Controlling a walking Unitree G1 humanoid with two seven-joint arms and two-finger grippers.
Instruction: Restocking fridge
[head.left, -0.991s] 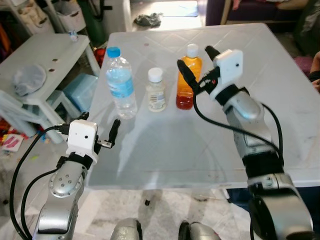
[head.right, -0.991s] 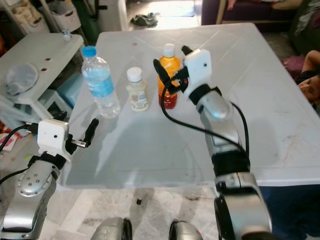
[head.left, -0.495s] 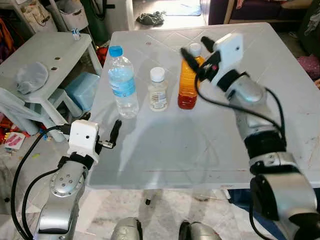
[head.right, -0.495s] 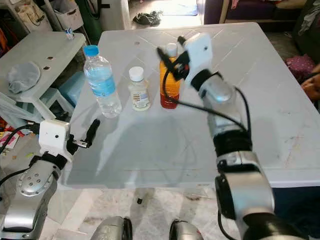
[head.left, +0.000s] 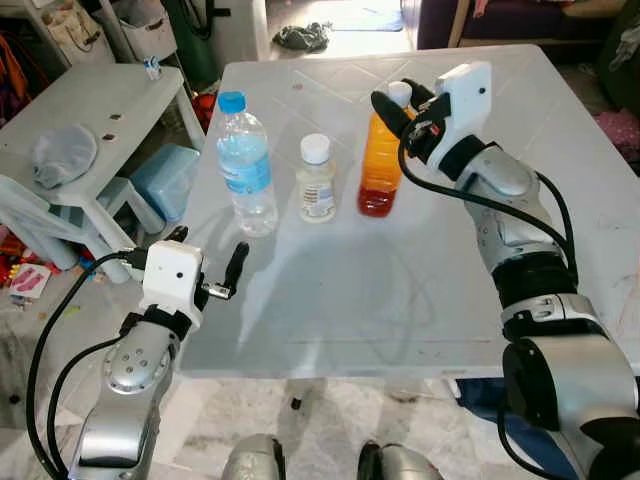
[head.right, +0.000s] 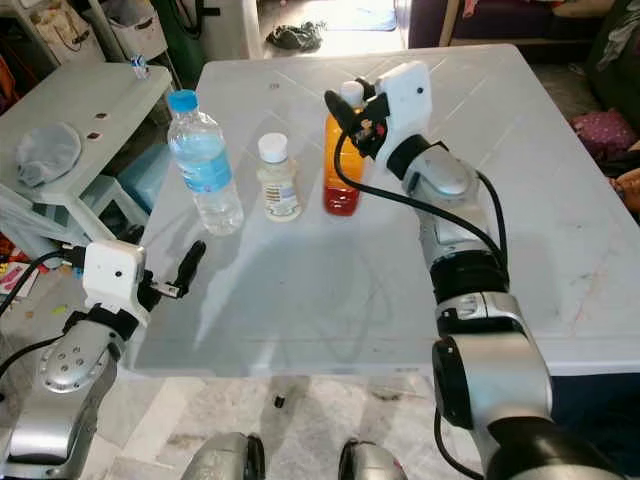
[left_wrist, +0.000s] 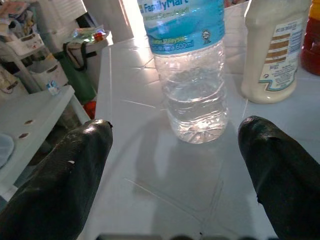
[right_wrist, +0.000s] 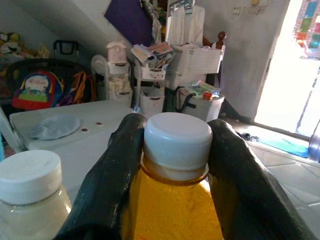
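Orange juice bottle (head.left: 379, 165) upright on white desk (head.left: 400, 290), right gripper (right_wrist: 175, 150) jaws clamped on its white cap, left gripper (left_wrist: 172, 165) jaws released, facing water bottle (head.left: 244, 165), small pale bottle (head.left: 316, 180) between.

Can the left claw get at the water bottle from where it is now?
Probably yes. The left claw is open near the table edge, facing the water bottle, with bare table between them.

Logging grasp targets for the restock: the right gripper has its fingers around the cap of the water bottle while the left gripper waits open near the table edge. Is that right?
Not quite. The right gripper brackets the white cap of the orange juice bottle, not the water bottle; the right wrist view shows it. The left gripper does wait open near the table edge.
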